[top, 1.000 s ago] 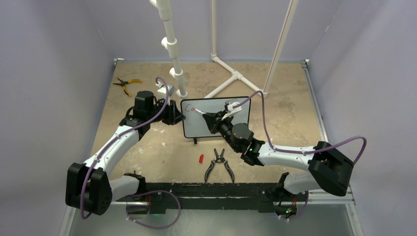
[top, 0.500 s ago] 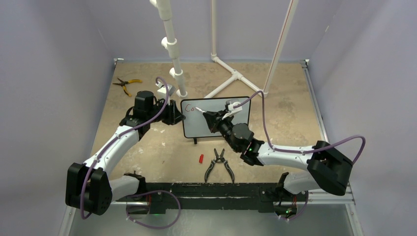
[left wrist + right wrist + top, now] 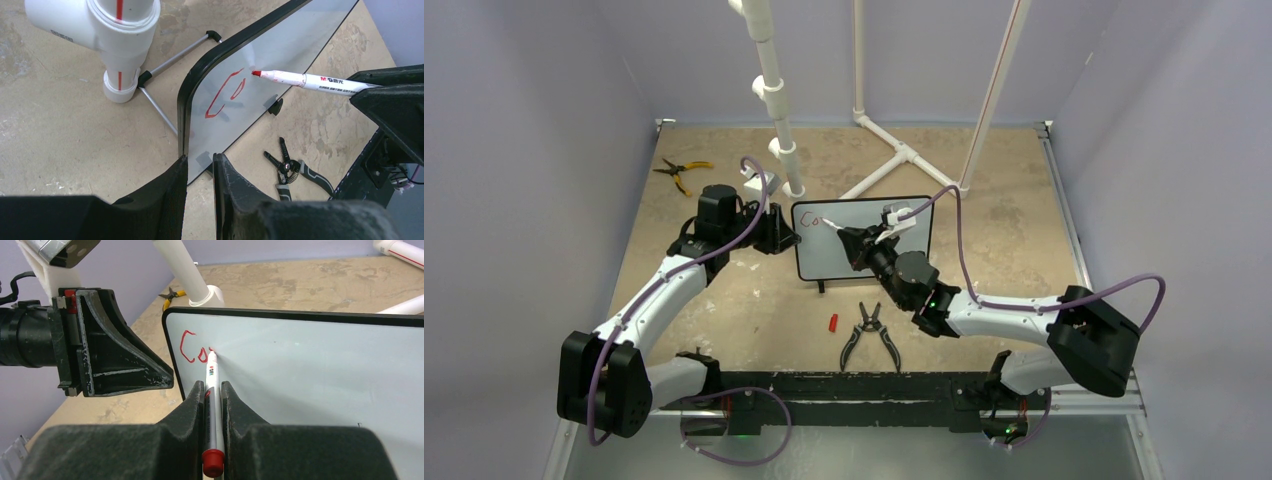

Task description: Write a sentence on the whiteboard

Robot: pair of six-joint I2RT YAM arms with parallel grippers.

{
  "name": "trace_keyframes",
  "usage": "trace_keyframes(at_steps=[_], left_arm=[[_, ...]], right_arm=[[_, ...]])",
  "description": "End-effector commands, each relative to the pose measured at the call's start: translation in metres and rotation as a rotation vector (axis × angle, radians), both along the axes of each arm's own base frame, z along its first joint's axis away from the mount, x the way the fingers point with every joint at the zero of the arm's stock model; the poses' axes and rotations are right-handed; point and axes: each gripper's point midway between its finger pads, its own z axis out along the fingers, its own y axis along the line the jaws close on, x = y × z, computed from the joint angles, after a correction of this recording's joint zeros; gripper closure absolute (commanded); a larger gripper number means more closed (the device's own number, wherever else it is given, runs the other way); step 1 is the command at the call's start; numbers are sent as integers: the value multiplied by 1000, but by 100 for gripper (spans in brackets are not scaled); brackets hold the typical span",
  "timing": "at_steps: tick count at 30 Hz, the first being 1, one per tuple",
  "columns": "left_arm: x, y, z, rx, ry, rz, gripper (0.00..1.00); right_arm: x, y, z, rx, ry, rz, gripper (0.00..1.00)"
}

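The whiteboard (image 3: pixel 824 262) stands upright mid-table, also in the left wrist view (image 3: pixel 280 45) and the right wrist view (image 3: pixel 310 370). Of the sentence (image 3: pixel 811 220) only a red "Co" shows at the board's top left (image 3: pixel 225 95) (image 3: pixel 192 347). My right gripper (image 3: pixel 844 236) (image 3: pixel 212 385) is shut on a white red-tipped marker (image 3: pixel 211 371) (image 3: pixel 310 80), whose tip touches the board just right of the "o". My left gripper (image 3: pixel 788 240) (image 3: pixel 200 159) is part shut and empty, just beside the board's left edge.
A red marker cap (image 3: pixel 832 323) and black-handled pliers (image 3: pixel 871 335) (image 3: pixel 290 167) lie in front of the board. Yellow pliers (image 3: pixel 679 172) lie far left. A white PVC post (image 3: pixel 774 100) (image 3: pixel 120 30) stands behind the board's left corner, and a PVC frame (image 3: pixel 904 155) behind it.
The right gripper and marker have shifted slightly on the board's top left, and the second red letter has grown. The left arm and the board have not moved.
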Motion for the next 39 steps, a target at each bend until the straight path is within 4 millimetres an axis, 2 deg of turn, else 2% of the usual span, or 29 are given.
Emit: trace_keyframes(at_steps=[1, 8, 14, 21, 32, 39], left_arm=[[3, 3, 8, 3, -43, 0, 76], [3, 3, 9, 3, -45, 1, 76], [3, 3, 8, 3, -44, 0, 76], [3, 3, 7, 4, -40, 0, 76], [3, 2, 7, 3, -38, 0, 76], [3, 2, 8, 2, -41, -1, 76]], right_arm=[[2, -8, -2, 6, 6, -34, 100], [0, -8, -9, -14, 23, -28, 100], [2, -12, -7, -8, 24, -49, 100], [3, -17, 3, 0, 10, -67, 100], [6, -16, 29, 42, -48, -78, 100], [6, -16, 33, 49, -59, -81, 100]])
